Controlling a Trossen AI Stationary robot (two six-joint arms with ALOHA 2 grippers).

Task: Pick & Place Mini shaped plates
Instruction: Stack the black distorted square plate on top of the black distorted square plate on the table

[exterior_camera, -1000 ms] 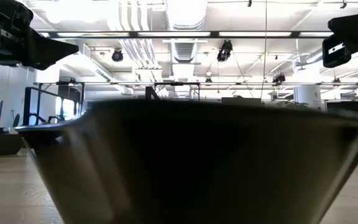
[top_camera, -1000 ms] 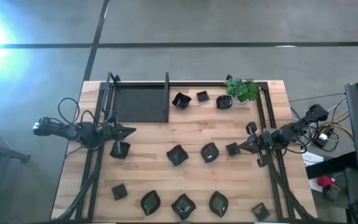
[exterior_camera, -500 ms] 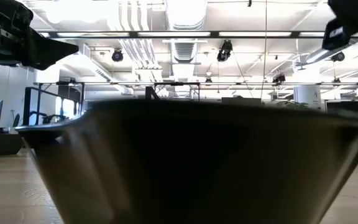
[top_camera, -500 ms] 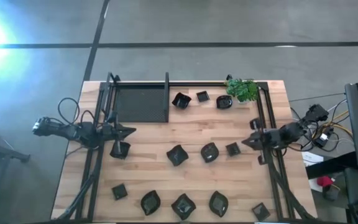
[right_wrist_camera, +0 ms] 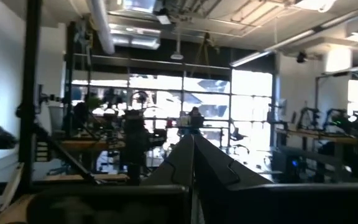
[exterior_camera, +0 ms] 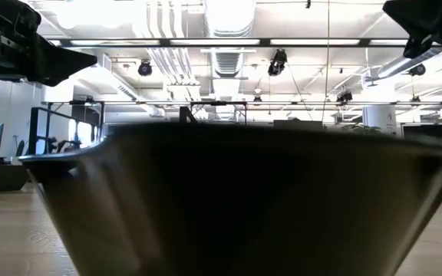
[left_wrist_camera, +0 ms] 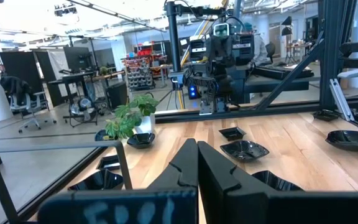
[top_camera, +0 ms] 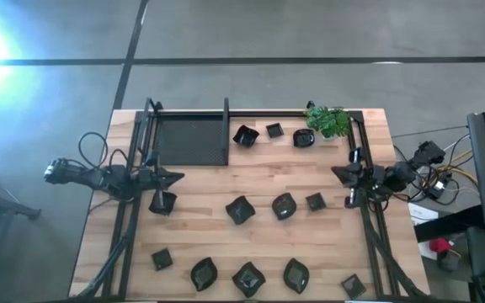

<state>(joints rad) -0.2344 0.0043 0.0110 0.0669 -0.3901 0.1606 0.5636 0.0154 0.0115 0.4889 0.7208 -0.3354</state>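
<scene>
Plates (top_camera: 284, 205) lie scattered across the table (top_camera: 259, 178); we see the nearest square one just left of the right gripper (top_camera: 341, 175), whose fingers are closed and empty. Left gripper (top_camera: 177, 178) likewise. We read no writing.

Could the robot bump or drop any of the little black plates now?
Maybe. The left gripper hangs well above a small plate; coming down off-centre, it might flip it. The right gripper is raised well above the square plate, so a swing would pass over it. The plates by the plant sit close together, so taking one may nudge its neighbours.
</scene>
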